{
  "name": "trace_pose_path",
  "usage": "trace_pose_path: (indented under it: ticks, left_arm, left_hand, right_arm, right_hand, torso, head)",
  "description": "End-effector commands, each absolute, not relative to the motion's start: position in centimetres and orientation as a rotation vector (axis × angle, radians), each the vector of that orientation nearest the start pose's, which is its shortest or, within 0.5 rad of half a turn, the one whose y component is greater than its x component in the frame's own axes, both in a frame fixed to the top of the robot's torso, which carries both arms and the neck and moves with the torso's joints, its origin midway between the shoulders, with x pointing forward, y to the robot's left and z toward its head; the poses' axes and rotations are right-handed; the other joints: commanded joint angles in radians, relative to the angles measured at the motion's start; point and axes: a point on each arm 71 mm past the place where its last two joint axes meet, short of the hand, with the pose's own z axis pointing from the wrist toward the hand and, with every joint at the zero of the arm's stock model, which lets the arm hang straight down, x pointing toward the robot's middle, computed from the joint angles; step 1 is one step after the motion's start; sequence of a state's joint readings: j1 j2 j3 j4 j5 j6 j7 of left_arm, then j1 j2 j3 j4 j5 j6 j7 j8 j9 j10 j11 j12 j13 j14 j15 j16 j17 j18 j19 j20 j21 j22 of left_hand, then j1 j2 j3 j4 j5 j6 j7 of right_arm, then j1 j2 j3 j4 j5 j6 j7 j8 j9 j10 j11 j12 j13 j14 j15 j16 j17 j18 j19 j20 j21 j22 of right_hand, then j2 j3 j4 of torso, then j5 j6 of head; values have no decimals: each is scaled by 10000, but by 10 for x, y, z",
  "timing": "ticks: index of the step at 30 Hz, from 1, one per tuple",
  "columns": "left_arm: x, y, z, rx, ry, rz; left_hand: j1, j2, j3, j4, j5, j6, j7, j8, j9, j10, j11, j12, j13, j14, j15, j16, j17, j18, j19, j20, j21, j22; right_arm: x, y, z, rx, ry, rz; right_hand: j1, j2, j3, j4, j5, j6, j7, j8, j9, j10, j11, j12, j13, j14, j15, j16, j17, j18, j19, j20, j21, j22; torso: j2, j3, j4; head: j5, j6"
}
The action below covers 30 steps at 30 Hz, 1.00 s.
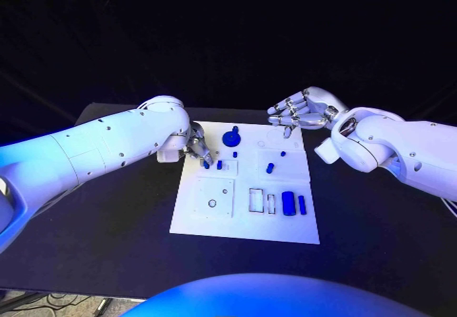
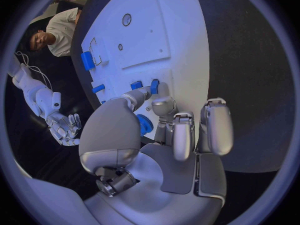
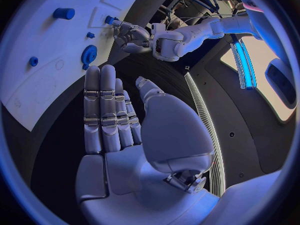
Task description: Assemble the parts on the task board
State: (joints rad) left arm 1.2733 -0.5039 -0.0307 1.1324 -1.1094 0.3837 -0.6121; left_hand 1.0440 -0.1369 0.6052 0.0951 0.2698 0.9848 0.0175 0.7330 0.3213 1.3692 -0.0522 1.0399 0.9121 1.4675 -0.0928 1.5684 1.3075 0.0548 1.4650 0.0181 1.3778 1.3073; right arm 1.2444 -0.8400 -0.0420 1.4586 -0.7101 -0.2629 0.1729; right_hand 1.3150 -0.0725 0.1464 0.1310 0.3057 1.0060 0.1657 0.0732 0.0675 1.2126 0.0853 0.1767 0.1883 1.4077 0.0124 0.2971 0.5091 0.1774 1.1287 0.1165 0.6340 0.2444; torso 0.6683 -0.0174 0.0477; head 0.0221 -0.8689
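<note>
Blue, a small upright part [image 1: 207,164] on the task board [image 1: 238,224] at its left edge is pinched by the left hand [image 1: 195,146], while the farther right hand [image 1: 297,109] hovers, fingers [image 3: 102,110] together, holding nothing.

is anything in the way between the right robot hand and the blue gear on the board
Nothing visible is. The right robot hand hangs open, holding nothing, past the task board's far edge, and the blue gear sits near that edge with bare white board between them. The left robot hand works at a small blue part off to the gear's other side.
</note>
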Motion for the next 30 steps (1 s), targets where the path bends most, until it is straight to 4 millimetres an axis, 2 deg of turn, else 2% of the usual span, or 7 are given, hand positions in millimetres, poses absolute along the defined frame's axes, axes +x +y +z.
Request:
trace_pose_path:
  ticks: [1,21,30]
  left_arm:
    - [541,160,-223,-470,24744,-1657]
    - [542,160,-222,-650,24556,-1685]
    - [543,163,-218,-1007,24153,-1901]
  left_hand:
    - [-151,-3,-104,12,27,110,-23,-76,16,31,3,60,13,1033,-91,24,2633,-51,286,-78,46,1046]
    - [-762,-52,-827,446,8,276,-31,-254,76,54,-3,106,79,1033,-103,24,2633,-60,308,-94,61,1092]
    - [-1227,-140,-2025,914,-50,389,-14,-375,135,47,14,111,97,1033,-92,24,2633,-51,298,-89,10,1081]
  right_arm:
    - [503,-213,-166,4051,16792,11764]
    - [503,-213,-166,4048,16768,11762]
    - [503,-213,-166,4051,16743,11754]
  right_hand:
    - [13,85,-17,19,61,23,33,-33,10,2,41,-69,-13,50,13,-40,14,61,88,4,-35,-12]
    - [11,75,-21,19,61,19,36,-36,9,0,44,-71,-18,50,14,-47,18,60,90,4,-42,-16]
    - [-2,57,-34,24,61,5,43,-43,6,-10,52,-77,-25,41,20,-59,20,57,88,6,-52,-22]
  torso:
    - [-1,-6,1]
    - [1,3,2]
    - [0,-7,3]
  head:
    - [-6,-4]
    - [-6,-21]
    - [-37,2]
